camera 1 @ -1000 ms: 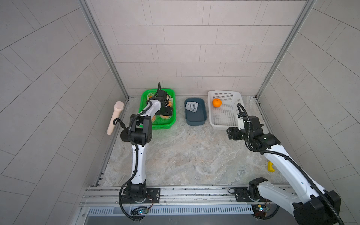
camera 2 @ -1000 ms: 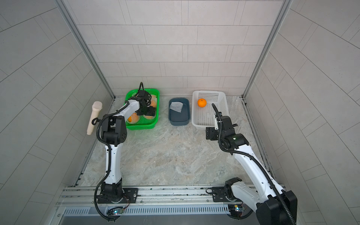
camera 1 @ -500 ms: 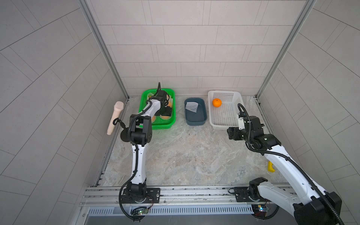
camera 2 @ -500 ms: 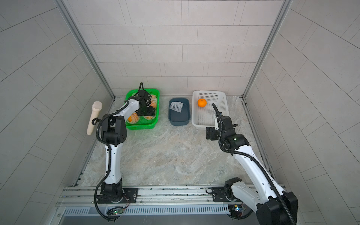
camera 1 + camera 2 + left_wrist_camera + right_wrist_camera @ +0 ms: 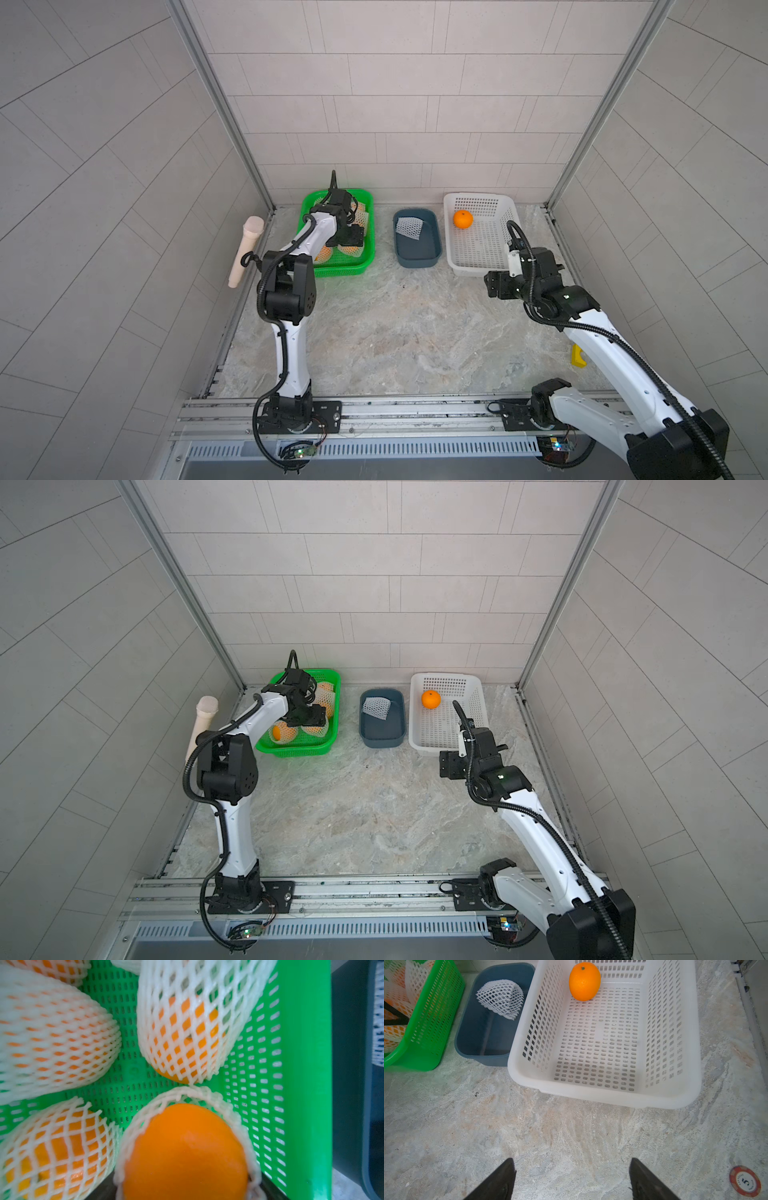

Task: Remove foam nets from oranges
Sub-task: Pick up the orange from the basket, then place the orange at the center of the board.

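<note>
My left gripper [image 5: 351, 237] reaches down into the green basket [image 5: 340, 270], which holds several oranges in white foam nets. In the left wrist view one orange [image 5: 185, 1151] fills the gap between my dark fingers [image 5: 272, 1189], its foam net [image 5: 234, 1109] pushed back round its sides, and the jaws are closed on it. More netted oranges [image 5: 182, 1028] lie beyond it. A bare orange [image 5: 462, 219] sits in the white basket [image 5: 482, 268]. One empty foam net [image 5: 500, 998] lies in the blue tub [image 5: 483, 1043]. My right gripper [image 5: 572, 1178] hovers open over the table with nothing between its fingers.
A beige cylinder [image 5: 245, 249] leans on the left wall. A yellow piece [image 5: 577, 358] lies by the right wall, and a red poker chip [image 5: 745, 1181] lies on the marbled table near my right gripper. The three containers stand in a row at the back.
The left jaws have narrowed a little around the netted orange in the green basket. The left arm has shifted slightly; the right arm has not visibly shifted.
</note>
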`<state>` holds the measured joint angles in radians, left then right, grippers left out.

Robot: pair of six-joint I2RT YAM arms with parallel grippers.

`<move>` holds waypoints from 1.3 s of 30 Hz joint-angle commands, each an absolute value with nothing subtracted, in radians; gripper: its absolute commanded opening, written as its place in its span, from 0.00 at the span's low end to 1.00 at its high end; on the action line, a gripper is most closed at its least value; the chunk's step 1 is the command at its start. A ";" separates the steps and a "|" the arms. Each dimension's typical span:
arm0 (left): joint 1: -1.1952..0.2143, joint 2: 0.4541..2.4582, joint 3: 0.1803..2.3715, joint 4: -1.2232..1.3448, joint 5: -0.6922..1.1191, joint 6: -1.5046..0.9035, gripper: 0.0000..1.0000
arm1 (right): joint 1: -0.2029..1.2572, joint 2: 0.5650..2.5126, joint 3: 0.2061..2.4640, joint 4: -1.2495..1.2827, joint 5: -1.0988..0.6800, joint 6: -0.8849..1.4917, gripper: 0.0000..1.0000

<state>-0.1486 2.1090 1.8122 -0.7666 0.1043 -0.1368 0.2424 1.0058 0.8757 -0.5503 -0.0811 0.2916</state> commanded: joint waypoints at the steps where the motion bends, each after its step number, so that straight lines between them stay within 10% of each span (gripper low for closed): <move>1: -0.146 2.058 1.781 -0.772 0.091 -0.146 0.69 | 0.249 0.989 0.879 -0.563 -0.066 0.284 0.87; 39: -0.321 1.742 1.710 -0.758 0.030 -0.159 0.70 | 0.249 0.994 0.872 -0.558 -0.075 0.282 0.87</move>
<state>-0.2970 1.7653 1.7138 -0.7547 0.0303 -0.1600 0.2424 1.0058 0.8753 -0.5499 -0.0818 0.2913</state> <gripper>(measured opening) 0.793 0.871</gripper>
